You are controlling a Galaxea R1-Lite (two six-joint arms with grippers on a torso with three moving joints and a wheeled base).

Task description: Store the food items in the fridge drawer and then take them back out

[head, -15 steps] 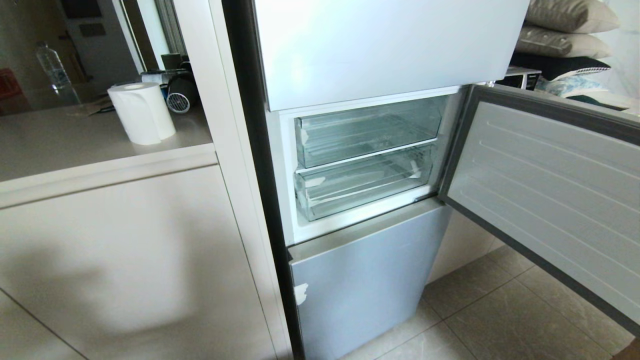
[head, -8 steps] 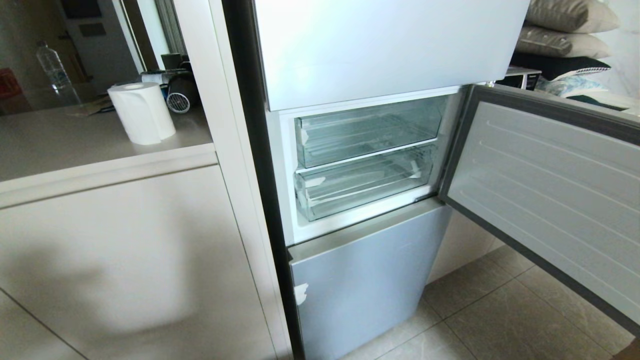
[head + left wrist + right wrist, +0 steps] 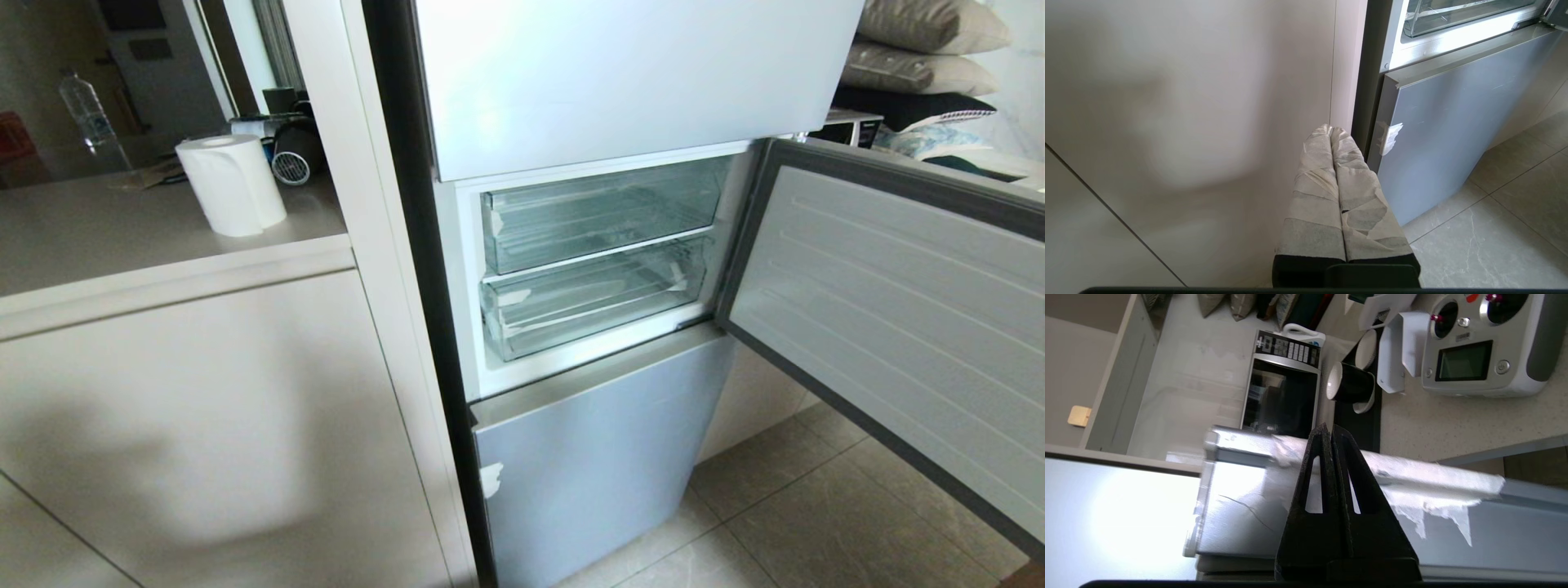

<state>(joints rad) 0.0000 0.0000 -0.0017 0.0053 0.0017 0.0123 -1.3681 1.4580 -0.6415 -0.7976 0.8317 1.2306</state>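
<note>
Clear plastic, ribbed along its floor, the fridge drawer [image 3: 592, 298] sits pushed in behind the swung-open middle door [image 3: 890, 318], the lower of two see-through bins; I make out nothing inside it, though glare on the plastic leaves me unsure. My left pincer [image 3: 1331, 132] hangs low with its tape-wrapped fingers [image 3: 1316, 196] pressed together, holding nothing. The drawer's front corner lies beyond its tips, up and off to one side, well apart from it. Just past the tips stands the grey-blue lower door [image 3: 1449, 134], with a white scrap [image 3: 1390, 136] stuck on its near edge, and the pale cabinet panel [image 3: 1188, 122] fills the other side. My right pincer [image 3: 1329, 430] is shut too, its black fingers [image 3: 1314, 498] closed on nothing, tips resting over the edge of the open door, where torn white paper [image 3: 1433, 490] clings. Beyond those tips stand a microwave [image 3: 1282, 392], a black cup [image 3: 1351, 381] and a grey handheld controller [image 3: 1478, 347] on a counter.
</note>
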